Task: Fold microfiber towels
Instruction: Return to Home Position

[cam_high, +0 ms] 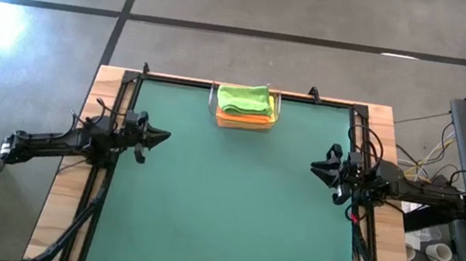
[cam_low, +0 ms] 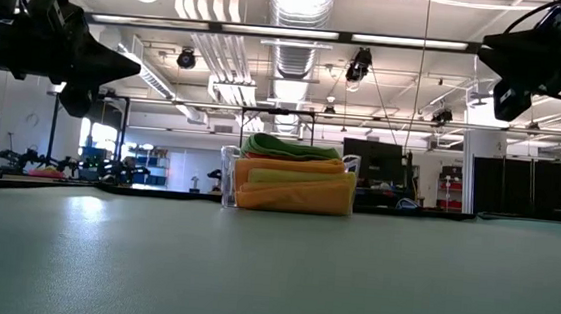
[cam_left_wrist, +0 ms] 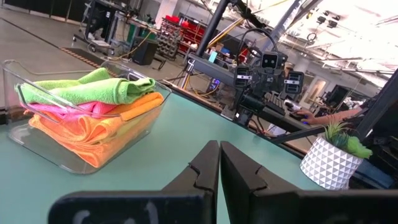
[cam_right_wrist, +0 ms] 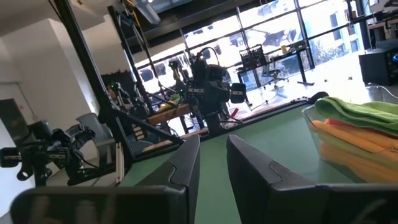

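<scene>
High view: the towels (cam_high: 244,104) sit stacked in the bin (cam_high: 212,102) at the table's (cam_high: 228,222) far edge. The left gripper (cam_high: 161,136) and right gripper (cam_high: 315,166) hang well apart from them at either side, neither nearer. Wrist views add that the left fingers (cam_left_wrist: 205,171) are pressed together and the right fingers (cam_right_wrist: 186,168) narrowly parted, both empty, with green on top over pink and orange.
</scene>
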`<act>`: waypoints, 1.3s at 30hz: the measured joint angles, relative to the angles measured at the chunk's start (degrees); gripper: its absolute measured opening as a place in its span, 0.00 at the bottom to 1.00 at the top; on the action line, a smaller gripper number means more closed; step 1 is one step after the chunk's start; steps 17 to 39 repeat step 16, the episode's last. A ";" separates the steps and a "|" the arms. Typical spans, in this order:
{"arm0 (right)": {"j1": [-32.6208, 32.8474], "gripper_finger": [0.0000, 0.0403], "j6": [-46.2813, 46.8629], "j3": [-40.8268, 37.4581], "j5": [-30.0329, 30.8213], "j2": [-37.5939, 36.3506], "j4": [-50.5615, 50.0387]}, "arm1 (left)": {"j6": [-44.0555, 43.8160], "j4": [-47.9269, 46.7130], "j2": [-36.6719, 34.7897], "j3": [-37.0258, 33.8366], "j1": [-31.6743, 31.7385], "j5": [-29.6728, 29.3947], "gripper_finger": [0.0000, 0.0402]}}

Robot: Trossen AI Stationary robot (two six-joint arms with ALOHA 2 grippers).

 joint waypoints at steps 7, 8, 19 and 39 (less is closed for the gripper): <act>-0.02 0.20 0.00 0.00 0.00 0.00 -0.01 | 0.00 0.02 0.07 0.00 -0.01 0.00 0.00; -0.01 0.20 0.00 0.00 0.00 0.00 -0.01 | 0.00 -0.01 0.07 0.00 -0.02 0.00 0.00; -0.02 0.18 0.01 0.00 0.00 0.02 -0.01 | 0.00 0.01 0.07 0.00 -0.02 0.00 0.00; -0.02 0.18 0.01 0.00 0.00 0.02 -0.01 | 0.00 0.01 0.07 0.00 -0.02 0.00 0.00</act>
